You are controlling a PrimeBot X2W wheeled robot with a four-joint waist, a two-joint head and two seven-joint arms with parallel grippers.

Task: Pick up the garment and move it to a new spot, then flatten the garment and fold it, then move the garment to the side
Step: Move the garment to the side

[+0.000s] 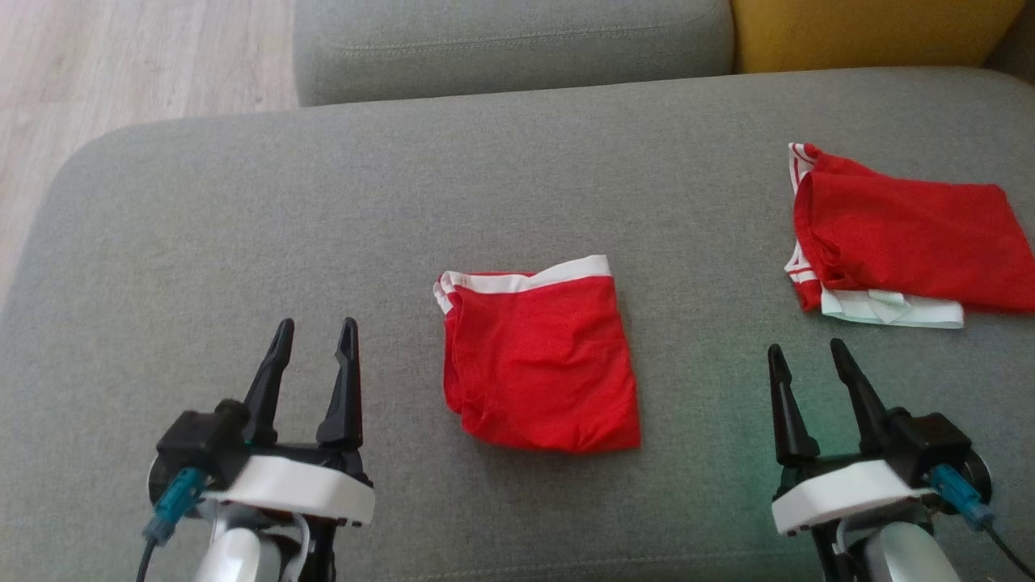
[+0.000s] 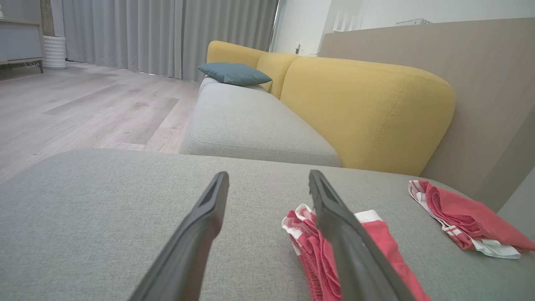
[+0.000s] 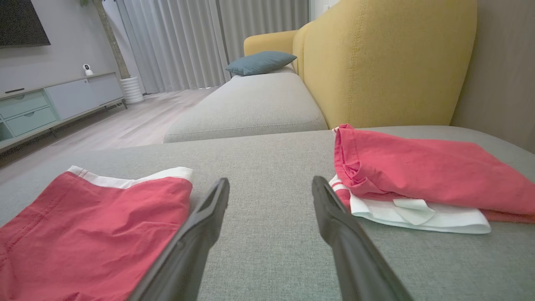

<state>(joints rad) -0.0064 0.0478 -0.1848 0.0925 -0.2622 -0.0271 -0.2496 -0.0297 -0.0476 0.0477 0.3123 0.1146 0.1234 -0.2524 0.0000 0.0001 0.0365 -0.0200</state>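
Closest, the left gripper [image 1: 317, 325] and right gripper [image 1: 806, 347], both spread wide and empty, flanked a folded red cloth garment with white waistband [image 1: 540, 368] at the middle of the grey fabric cushion [image 1: 242, 226].

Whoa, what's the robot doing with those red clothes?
It is folding clothes on the grey cushion. Right now it holds nothing: the left tool and right tool are both open. One folded red garment lies between them, and a second red garment sits off to its right.
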